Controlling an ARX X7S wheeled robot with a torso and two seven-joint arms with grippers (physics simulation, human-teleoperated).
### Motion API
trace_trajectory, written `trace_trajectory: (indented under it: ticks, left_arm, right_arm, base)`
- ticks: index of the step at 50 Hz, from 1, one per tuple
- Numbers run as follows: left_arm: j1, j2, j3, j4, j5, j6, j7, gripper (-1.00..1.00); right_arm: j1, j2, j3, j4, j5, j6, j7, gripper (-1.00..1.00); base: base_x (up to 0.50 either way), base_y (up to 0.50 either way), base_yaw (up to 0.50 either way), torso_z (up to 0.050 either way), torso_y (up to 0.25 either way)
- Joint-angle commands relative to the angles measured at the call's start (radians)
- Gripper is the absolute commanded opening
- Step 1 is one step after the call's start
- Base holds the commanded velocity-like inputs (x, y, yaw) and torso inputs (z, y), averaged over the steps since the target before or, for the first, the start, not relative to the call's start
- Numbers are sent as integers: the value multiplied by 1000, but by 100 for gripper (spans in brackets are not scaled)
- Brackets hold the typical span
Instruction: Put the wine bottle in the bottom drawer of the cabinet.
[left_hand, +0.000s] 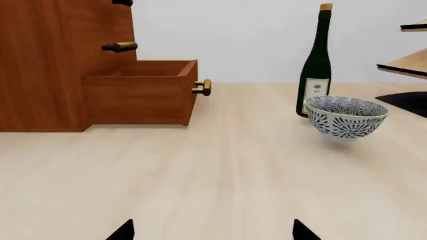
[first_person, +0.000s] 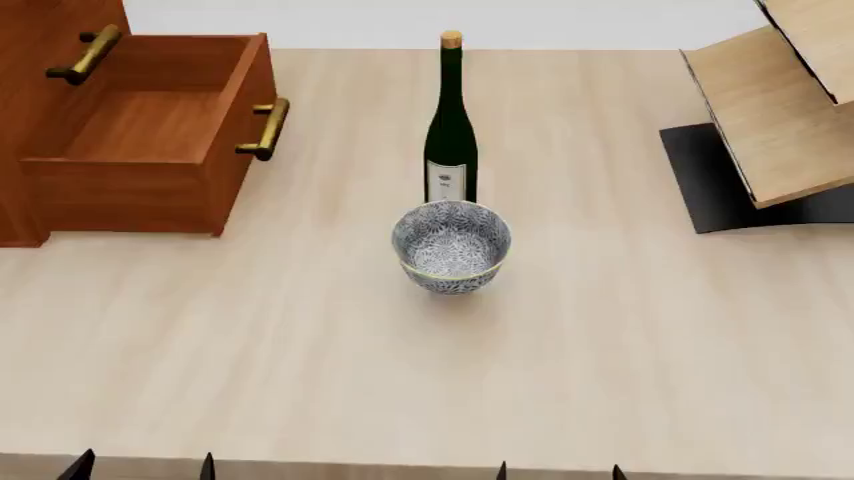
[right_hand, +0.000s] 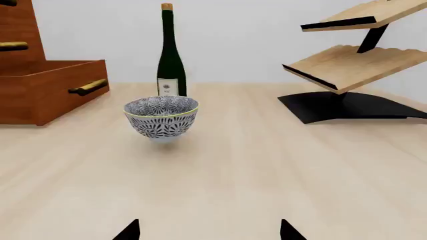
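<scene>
Looking down, only the head view reveals the bottom drawer's (first_person: 140, 125) floor.

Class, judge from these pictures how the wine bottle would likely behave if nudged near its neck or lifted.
The wine bottle stands upright, tall and slim on a narrow base, so a push near the cork would probably tip it. Once down, its round body would likely roll. Its glossy glass looks stiff, slippery and breakable, and the bowl stands right in front of it.

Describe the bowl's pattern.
White bowl with dense dark-blue leaf-like swirls, yellowish rim; clearest in the right wrist view.
</scene>
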Motion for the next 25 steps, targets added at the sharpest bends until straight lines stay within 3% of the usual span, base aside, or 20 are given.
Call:
trace_trajectory:
  ticks: [1, 19, 25]
  left_arm:
    - [0, -10, 11, 0, -10, 0, -11, 100]
    - [8, -61, 73, 7, -48, 21, -58, 100]
    - [18, -70, 86, 22, -48, 36, -70, 100]
  right_arm:
    - [0, 9, -13, 0, 9, 0, 13, 100]
    - [-1, 56, -66, -2, 54, -17, 71, 100]
    - [-1, 65, -77, 7, 59, -32, 83, 100]
  base:
    - [0, 0, 0, 0, 0]
    - [0, 0, 0, 0, 0]
    - [0, 0, 0, 46, 0]
